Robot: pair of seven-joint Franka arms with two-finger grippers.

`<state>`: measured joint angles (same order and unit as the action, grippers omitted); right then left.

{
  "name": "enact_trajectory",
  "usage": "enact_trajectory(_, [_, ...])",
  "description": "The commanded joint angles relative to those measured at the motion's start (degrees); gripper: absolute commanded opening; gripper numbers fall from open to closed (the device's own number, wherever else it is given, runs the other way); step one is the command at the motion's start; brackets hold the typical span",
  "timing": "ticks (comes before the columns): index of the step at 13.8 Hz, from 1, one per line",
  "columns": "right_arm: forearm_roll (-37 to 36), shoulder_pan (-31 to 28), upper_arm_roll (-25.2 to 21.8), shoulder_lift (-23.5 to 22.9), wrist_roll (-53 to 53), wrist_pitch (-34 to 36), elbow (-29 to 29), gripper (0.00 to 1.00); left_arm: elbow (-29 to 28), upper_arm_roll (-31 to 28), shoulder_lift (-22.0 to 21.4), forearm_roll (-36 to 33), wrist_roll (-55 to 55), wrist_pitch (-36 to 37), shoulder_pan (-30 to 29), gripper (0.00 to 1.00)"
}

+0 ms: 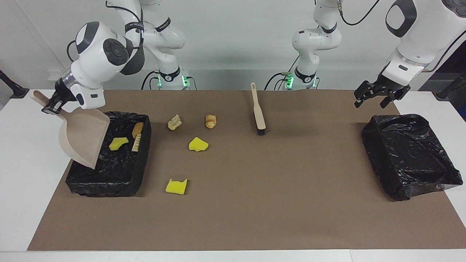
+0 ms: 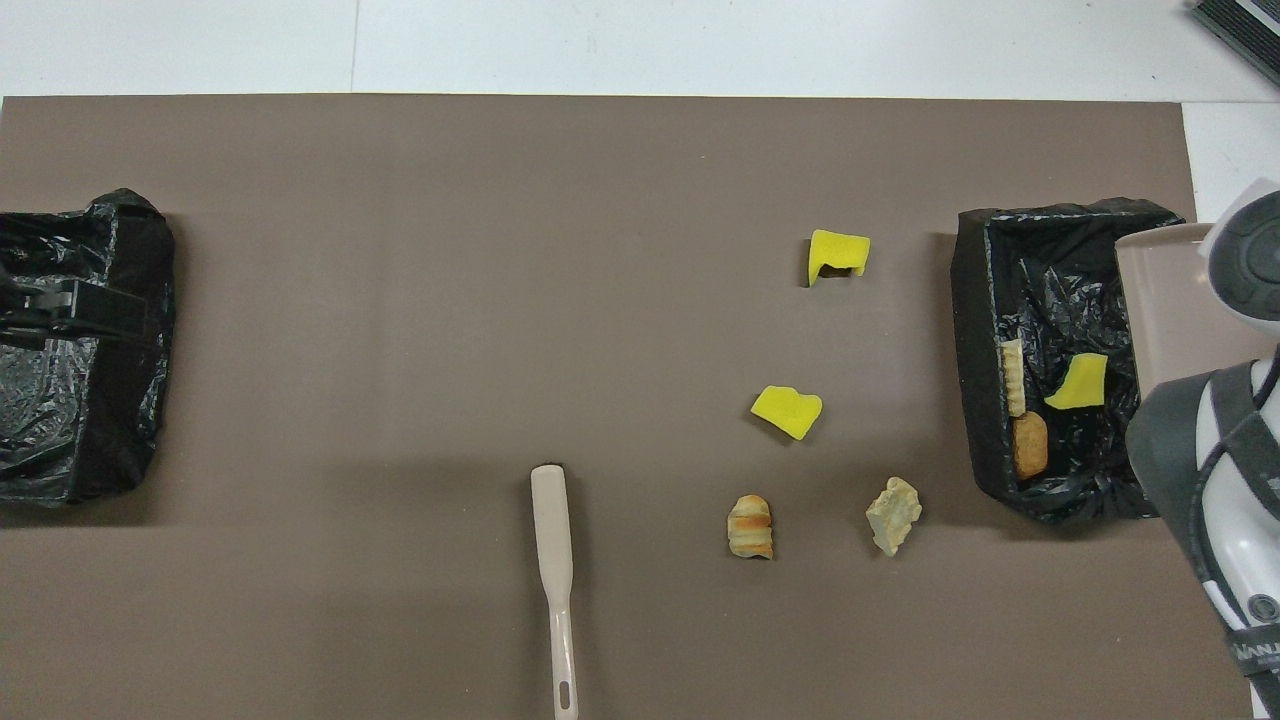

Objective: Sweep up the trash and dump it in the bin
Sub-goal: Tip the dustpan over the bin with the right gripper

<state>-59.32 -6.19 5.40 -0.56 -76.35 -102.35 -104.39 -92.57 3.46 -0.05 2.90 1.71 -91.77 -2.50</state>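
Seven scraps of trash show in the facing view: three lie in the black-lined bin [image 1: 109, 174] at the right arm's end of the desk [image 1: 14, 174], namely a yellow sponge piece [image 1: 118, 143], a brown bread chunk [image 1: 137, 129] and a pale striped chunk [image 1: 136, 144], while four rest on the brown mat [image 1: 255, 203]: a pale chunk [image 1: 174, 122], a golden roll-like chunk [image 1: 210, 121], a yellow sponge [image 1: 198, 144] and another yellow sponge [image 1: 176, 186] farthest from the robots. The right gripper [image 1: 49, 106] has its jaws clamped on the handle of the beige dustpan [image 1: 82, 136], which tilts steeply over the bin with its lip down inside. The left gripper [image 1: 376, 95] hangs above the mat near a second black-lined bin [image 1: 411, 156], jaws spread and holding nothing. A beige brush [image 1: 257, 109] lies on the mat near the robots. In the overhead view the dustpan [image 2: 1160, 300] covers the bin's [image 2: 985, 330] outer edge, the three scraps lie inside, and the left gripper [image 2: 80, 310] sits over the other bin [image 2: 60, 420].
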Motion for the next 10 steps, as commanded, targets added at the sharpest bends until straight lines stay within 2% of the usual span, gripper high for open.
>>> enact_trajectory(1, [-1.9,0.0,0.1,0.2,0.9,1.0,1.5,0.0,-0.4,0.1,-0.9,-1.3,0.4,1.2,0.4,1.0])
enact_trajectory(6, [1.0,1.6,0.8,0.4,0.6,3.6,6.3,0.0,-0.3,0.4,-1.4,-1.3,0.5,1.3,0.4,1.0])
enact_trajectory(8, [5.2,3.2,0.9,0.0,1.2,5.1,8.8,0.0,-0.4,0.4,-1.6,-1.2,0.6,1.2,0.1,1.0])
enact_trajectory(10, [11.6,3.9,0.9,-0.7,8.3,7.6,10.6,0.0,-0.2,0.4,-1.5,-0.8,0.4,0.7,0.2,1.0])
